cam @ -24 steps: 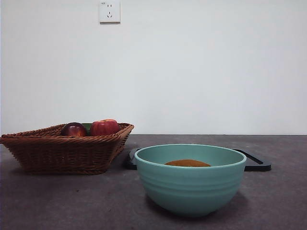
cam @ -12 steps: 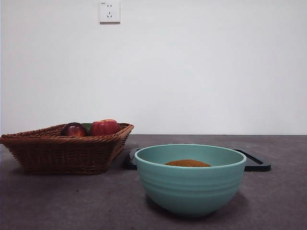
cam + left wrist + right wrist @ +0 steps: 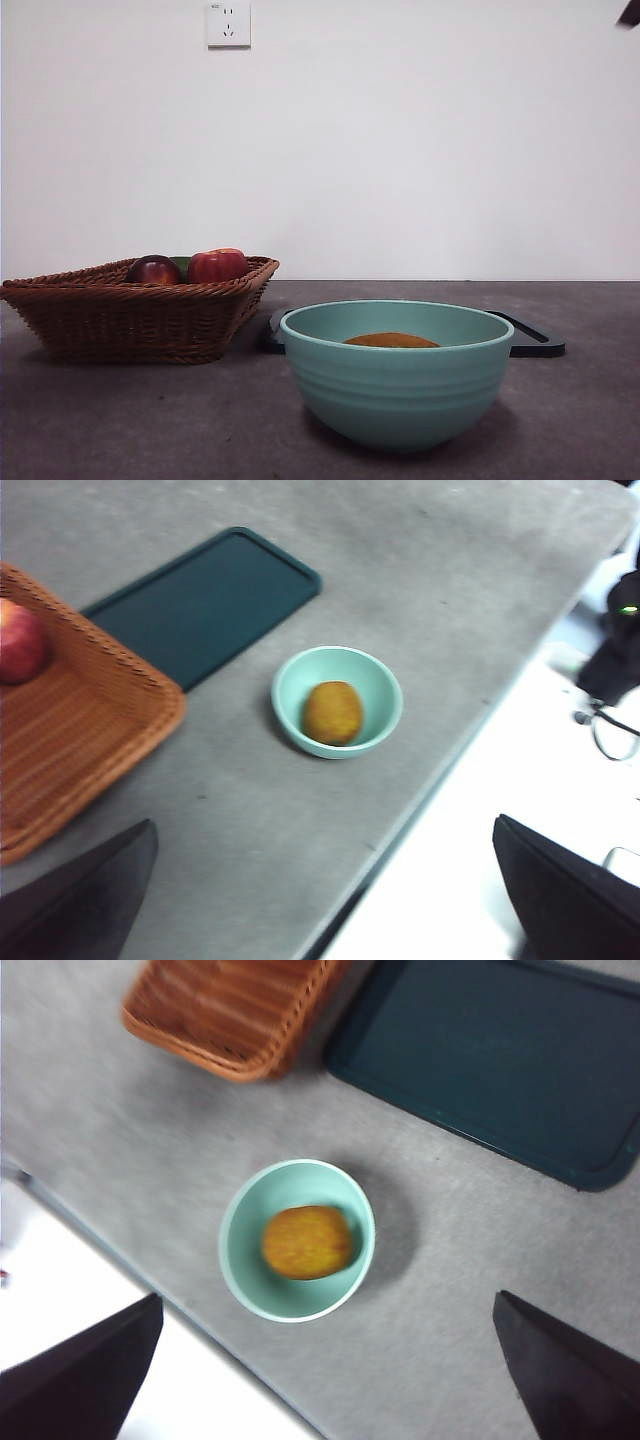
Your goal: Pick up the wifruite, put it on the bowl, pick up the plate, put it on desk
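The orange-yellow wifruite (image 3: 306, 1242) lies inside the teal-green bowl (image 3: 240, 1260), which stands on the grey desk (image 3: 150, 420). In the front view only the wifruite's top (image 3: 391, 340) shows over the bowl's rim (image 3: 396, 375). The plate (image 3: 490, 1060), a flat dark teal tray, lies on the desk behind the bowl (image 3: 535, 342). My right gripper (image 3: 328, 1297) hangs open high above the bowl. My left gripper (image 3: 323, 825) is open too, high and off to one side of the bowl (image 3: 380, 695), holding nothing.
A wicker basket (image 3: 130, 315) stands left of the bowl, close to the plate's edge, with a red apple (image 3: 217, 265) and a dark maroon fruit (image 3: 153, 270) in it. The desk's near edge runs close to the bowl (image 3: 430, 790). A black arm tip (image 3: 629, 12) shows at the top right corner.
A black arm tip has come into the top right corner of the front view. Bowl, wifruite, plate and basket have not moved.
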